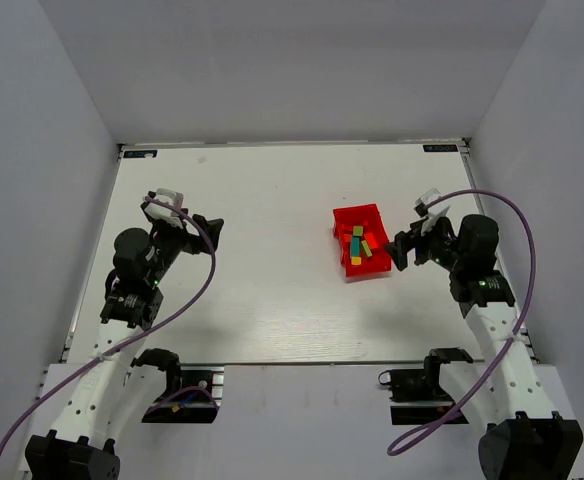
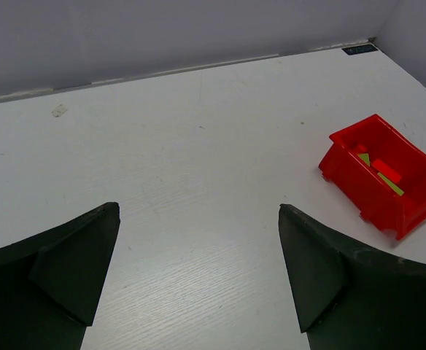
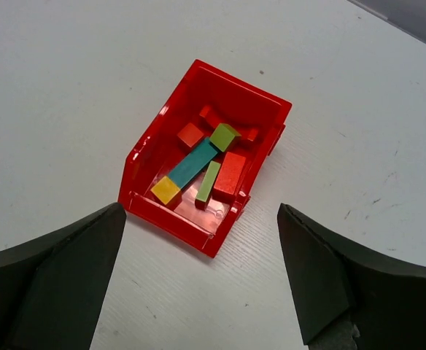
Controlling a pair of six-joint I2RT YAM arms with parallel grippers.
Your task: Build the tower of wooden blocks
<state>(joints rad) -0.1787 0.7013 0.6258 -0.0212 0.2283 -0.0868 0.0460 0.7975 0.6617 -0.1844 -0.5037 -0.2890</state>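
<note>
Several small painted wooden blocks lie loose in a red bin [image 3: 175, 217] right of the table's middle. Among them are a teal bar [image 3: 193, 163], a yellow cube [image 3: 165, 190], a lime green bar [image 3: 208, 182] and a red bar [image 3: 230, 176]. My right gripper [image 3: 198, 208] hovers open just right of the bin [image 1: 357, 212], nothing between its fingers. Over bare table on the left, my left gripper [image 2: 198, 208] stands open and empty, well apart from the bin [image 2: 359, 186]. In the top view both the left gripper [image 1: 208, 228] and the right gripper [image 1: 399, 250] show.
Grey walls close off the white table [image 1: 262, 290] at the back and on both sides. A purple cable [image 1: 517, 225] loops off each arm. The far table edge [image 2: 198, 67] runs along the back wall.
</note>
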